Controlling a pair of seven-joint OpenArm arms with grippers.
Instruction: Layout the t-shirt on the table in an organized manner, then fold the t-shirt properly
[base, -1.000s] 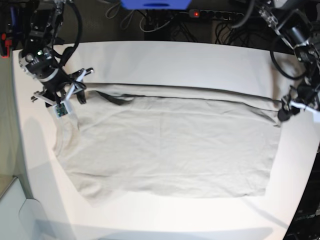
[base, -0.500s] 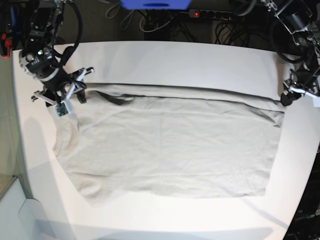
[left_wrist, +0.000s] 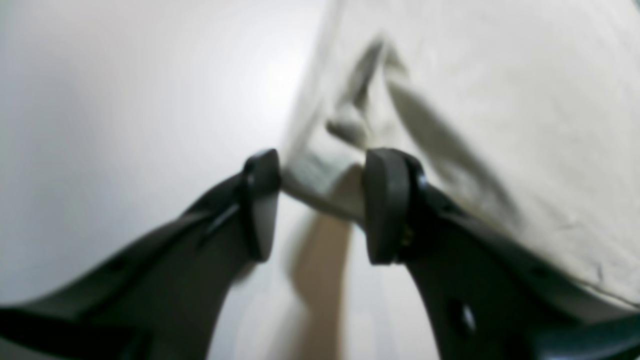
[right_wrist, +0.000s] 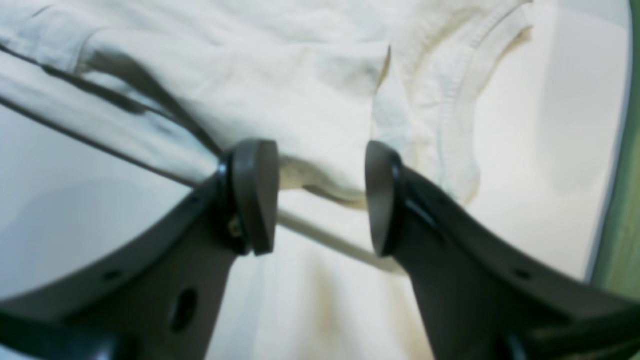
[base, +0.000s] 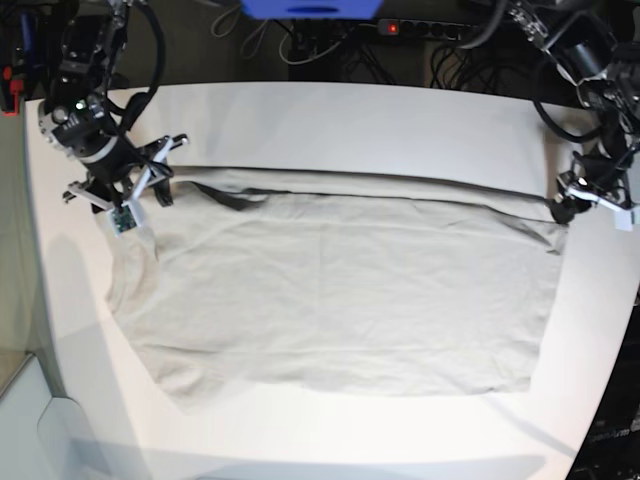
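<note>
We saw a white table (base: 330, 115) with a curved edge carrying a single cloth. The beige t-shirt (base: 340, 290) lay spread flat across its middle, a long fold running along its far side.

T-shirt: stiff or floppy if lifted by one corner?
Likely floppy: the t-shirt lies flat with soft creases and a folded-over top edge. Probably light, since the thin hem bunches between the left end effector fingers. It would likely drape and drag across the table.
</note>
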